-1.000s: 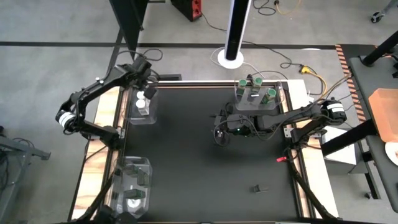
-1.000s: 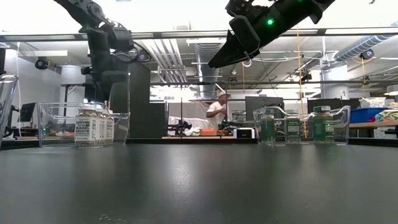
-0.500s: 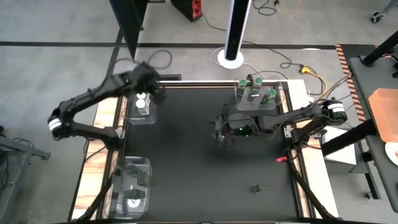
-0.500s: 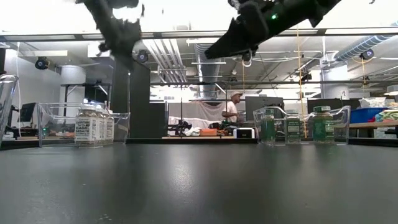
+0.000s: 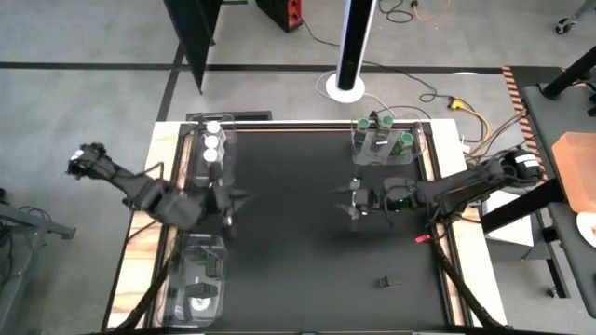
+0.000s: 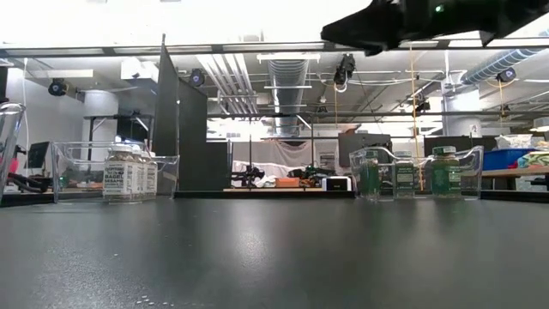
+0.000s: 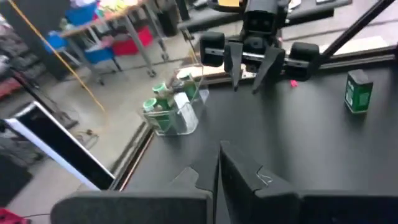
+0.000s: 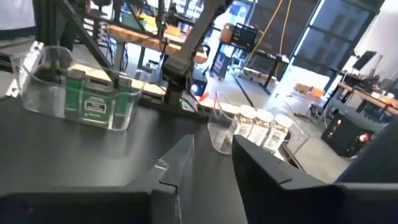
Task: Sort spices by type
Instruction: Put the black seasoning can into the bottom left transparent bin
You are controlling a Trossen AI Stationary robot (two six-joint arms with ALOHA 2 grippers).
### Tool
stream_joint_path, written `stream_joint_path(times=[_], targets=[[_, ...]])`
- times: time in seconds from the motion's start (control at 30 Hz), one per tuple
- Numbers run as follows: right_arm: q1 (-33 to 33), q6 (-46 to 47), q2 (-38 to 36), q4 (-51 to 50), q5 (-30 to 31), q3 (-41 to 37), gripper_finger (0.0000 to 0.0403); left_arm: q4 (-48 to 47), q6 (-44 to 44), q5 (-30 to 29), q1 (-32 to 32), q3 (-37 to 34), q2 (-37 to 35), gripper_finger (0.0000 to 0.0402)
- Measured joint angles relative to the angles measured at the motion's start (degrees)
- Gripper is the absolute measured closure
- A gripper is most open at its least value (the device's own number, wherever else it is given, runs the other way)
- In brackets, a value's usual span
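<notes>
Three white-lidded spice jars (image 5: 212, 142) stand in a clear tray (image 5: 226, 172) at ten o'clock on the worktop (image 5: 289, 251). Several green-lidded jars (image 5: 385, 122) fill another tray (image 5: 357, 154) at one o'clock. One green-labelled tin (image 7: 357, 92) stands alone on the open surface, toward five o'clock, well apart from both trays. A third tray (image 5: 220, 247) at seven o'clock holds green tins.

The left end effector (image 5: 227, 202) hangs at nine o'clock with its fingers pressed together and nothing between them. The right end effector (image 5: 354, 201) hovers just right of centre, toward three o'clock. Its fingers stand partly apart and carry nothing.

The lone tin looks like the piece left to sort, and the right arm sits nearer to it. To do that pickup well, the fingers should spread wider before coming down and should straddle the dark body below the lid. They should close squarely so the tin does not tip or skid. Carrying it high enough to clear the tray wall at seven o'clock would avoid knocking the tins already inside. A free gap should be chosen before letting go.
</notes>
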Motion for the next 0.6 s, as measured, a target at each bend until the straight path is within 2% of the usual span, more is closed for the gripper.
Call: stream_joint_path(times=[0.07,0.13,0.33,0.47,0.6], targets=[[0.41,-0.24,-1.78,-0.58,0.02,-0.55,0.03,-0.11,-2.0,-5.46,-4.66,-0.25,0.69,0.0401],[0.56,-0.26,-3.56,-1.74,0.02,-0.82,0.0309,-0.11,-3.94,-7.89,-7.71,-0.36,1.39,0.0401],[0.55,0.62,-7.54,-4.84,0.04,-0.82,0.0335,-0.11,-7.31,-8.08,-9.89,-0.39,3.25,0.0401],[2.14,5.47,-12.27,-17.31,1.93,1.08,0.035,-0.2,-8.52,-8.06,-9.97,-0.42,4.35,0.0401],[7.34,10.54,-15.71,-33.35,8.09,5.75,0.0362,-0.22,-9.18,-8.08,-9.97,-0.44,5.69,0.0401]])
